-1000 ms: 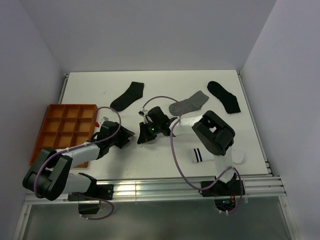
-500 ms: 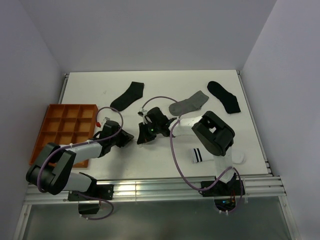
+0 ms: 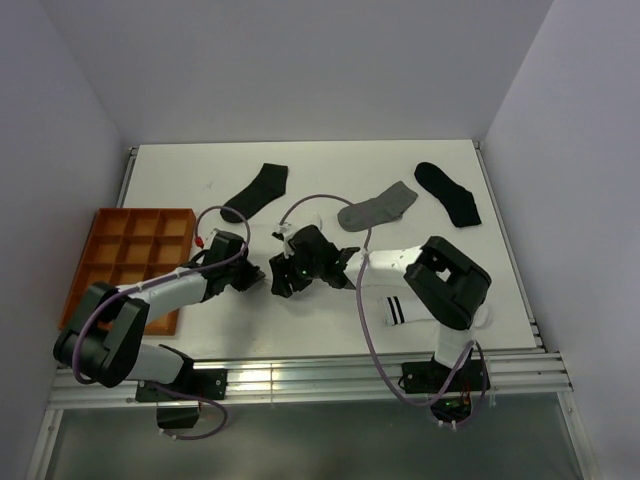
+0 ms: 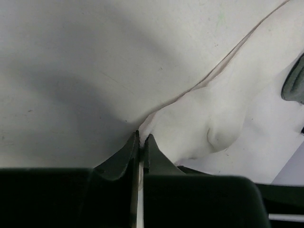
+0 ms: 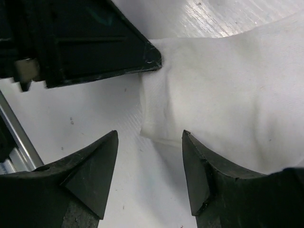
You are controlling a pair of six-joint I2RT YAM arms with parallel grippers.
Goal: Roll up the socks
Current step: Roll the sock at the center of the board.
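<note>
- The left gripper point(image 4: 141, 137) has gone from spread to pressed together, and its tips now pinch an edge of the white sock point(image 4: 209, 118) at mid-table.
- The right gripper point(image 5: 149, 135) has let go. Its jaws stand spread, straddling the sock's folded end without clamping it.
- The hold has passed from right to left, so the right claw looks free to re-grip and turn the fold over.
- Farther out, the striped sock point(image 3: 398, 311) lies near right and the grey sock point(image 3: 378, 208) far right, both flat.
</note>
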